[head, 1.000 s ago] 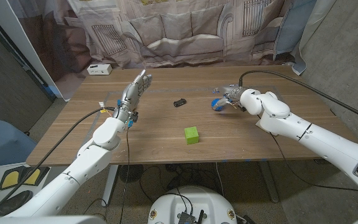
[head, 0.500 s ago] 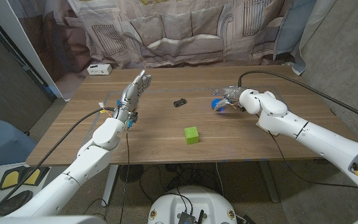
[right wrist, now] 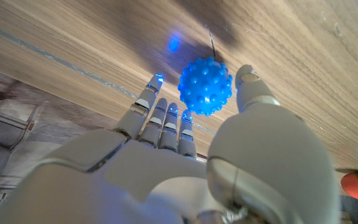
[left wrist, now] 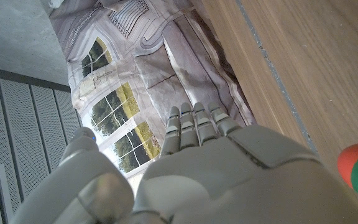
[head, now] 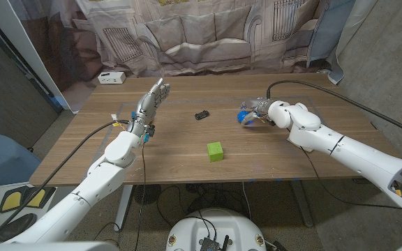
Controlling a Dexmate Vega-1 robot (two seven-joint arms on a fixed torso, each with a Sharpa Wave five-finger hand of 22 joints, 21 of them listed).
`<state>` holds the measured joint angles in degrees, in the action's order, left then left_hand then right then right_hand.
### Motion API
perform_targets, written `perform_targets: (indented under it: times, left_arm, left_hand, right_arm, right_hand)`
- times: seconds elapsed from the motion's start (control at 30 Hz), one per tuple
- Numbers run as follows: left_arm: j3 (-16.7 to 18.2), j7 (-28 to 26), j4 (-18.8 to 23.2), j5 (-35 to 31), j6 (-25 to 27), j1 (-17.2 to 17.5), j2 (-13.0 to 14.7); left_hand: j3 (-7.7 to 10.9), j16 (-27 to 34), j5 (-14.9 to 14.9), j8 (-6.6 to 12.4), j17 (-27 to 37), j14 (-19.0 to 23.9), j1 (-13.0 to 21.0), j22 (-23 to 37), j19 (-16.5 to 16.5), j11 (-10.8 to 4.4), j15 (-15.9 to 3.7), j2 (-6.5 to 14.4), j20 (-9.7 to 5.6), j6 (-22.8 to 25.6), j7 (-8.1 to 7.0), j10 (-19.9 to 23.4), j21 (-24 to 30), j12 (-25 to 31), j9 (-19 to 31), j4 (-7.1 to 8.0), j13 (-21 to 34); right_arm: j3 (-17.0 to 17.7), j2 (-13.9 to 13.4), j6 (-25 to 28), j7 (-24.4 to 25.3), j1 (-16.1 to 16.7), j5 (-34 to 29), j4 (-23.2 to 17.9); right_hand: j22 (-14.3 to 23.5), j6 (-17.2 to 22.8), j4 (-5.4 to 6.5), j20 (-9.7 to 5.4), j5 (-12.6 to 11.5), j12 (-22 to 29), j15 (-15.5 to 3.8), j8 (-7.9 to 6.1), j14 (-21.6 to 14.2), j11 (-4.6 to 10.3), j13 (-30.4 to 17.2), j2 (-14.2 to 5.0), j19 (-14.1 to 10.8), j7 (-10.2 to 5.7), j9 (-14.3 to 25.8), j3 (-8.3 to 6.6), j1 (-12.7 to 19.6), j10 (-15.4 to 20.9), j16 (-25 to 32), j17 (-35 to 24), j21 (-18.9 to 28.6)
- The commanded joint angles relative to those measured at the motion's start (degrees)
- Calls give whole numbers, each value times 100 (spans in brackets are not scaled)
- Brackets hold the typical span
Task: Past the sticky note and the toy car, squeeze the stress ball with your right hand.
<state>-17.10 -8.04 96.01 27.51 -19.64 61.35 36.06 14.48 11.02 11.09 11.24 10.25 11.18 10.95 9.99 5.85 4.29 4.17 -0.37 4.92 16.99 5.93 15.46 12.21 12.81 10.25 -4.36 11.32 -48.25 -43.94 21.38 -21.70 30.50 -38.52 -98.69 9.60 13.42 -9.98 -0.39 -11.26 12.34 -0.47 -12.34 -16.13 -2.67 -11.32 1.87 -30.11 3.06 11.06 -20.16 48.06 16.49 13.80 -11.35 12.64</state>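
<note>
We're bringing our right hand in w/ fingers and thumb spread either side of the blue knobbly stress ball, cupping but not yet clamped, so it's unclosed and carrying nothing. The ball's sitting on the wooden table on the robot's right side, beyond the green sticky note and level w/ the little dark toy car, hence the long reach. Our left hand is standing raised, fingers straight and apart, empty, prob. parked clear.
</note>
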Motion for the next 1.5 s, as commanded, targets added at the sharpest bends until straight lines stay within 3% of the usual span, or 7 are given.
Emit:
perform_targets:
  times: [0.03, 0.17, 0.6, 0.87, 1.23, 1.5]
  left_arm:
    - [-2, -14, -19, 21, 5, 11, -9]
    - [1, -29, -4, 22, 21, 21, -5]
    - [-7, -44, -34, 51, 20, 20, -39]
    - [-20, -42, -35, 49, 23, 13, -47]
    - [-25, -58, 2, 61, 54, 30, -45]
    - [-34, -51, -19, 63, 21, 27, -67]
  left_hand:
    - [30, -7, -16, -15, 10, 32, 20, 22, 52, 18, -2, 55, 11, 61, -7, 52, -14, 9, 17, -33, 17]
    - [29, -7, -16, -16, 10, 33, 19, 22, 53, -1, 1, 57, 12, 60, -4, 52, -18, 7, 17, -35, 17]
    - [26, -7, -16, -16, 10, 40, 16, 23, 55, 1, -2, 64, 30, 70, -12, 55, -29, 2, 18, -39, 17]
    - [25, -7, -16, -15, 10, 43, 14, 23, 50, 0, -3, 68, 36, 78, -15, 61, -37, 0, 18, -42, 18]
    - [23, -7, -17, -13, 10, 48, 11, 24, 55, 11, -2, 75, 37, 92, -4, 64, -43, -3, 18, -45, 18]
    - [21, -8, -17, -17, 10, 51, 9, 24, 52, 7, 2, 79, 29, 89, -12, 70, -50, -4, 19, -49, 19]
  right_arm:
    - [-112, 84, -141, 192, -66, -42, 300]
    - [-121, 97, -185, 243, -74, -30, 360]
    - [-121, 102, -281, 332, -71, 45, 449]
    - [-91, 92, -321, 390, -47, 104, 451]
    - [-28, 64, -426, 613, 50, 206, 466]
    - [48, 71, -384, 527, 68, 424, 453]
  right_hand:
    - [13, 128, 18, -21, -20, 72, -31, -51, -130, 8, -17, -6, -147, -10, 23, -19, 130, 153, 54, -22, 42]
    - [14, 275, 22, -44, -19, 109, -73, -80, -317, 41, -16, -22, -353, -37, 25, -32, 241, 315, 113, -33, 76]
    - [14, 512, 11, -119, -26, 154, -142, -117, -580, 50, -15, -59, -667, -83, 29, -72, 486, 563, 192, -51, 114]
    - [30, 819, 29, -246, -14, 196, -278, -167, -1049, 62, -13, -121, -1137, -105, 34, -80, 695, 866, 367, -94, 210]
    - [32, 1092, 14, -335, -23, 225, -353, -204, -1408, 101, -14, -217, -1531, -151, 40, -171, 995, 1142, 485, -139, 281]
    - [48, 1272, 53, -419, 5, 239, -427, -219, -1692, 82, -16, -303, -1854, -117, 44, -132, 1099, 1323, 647, -225, 367]
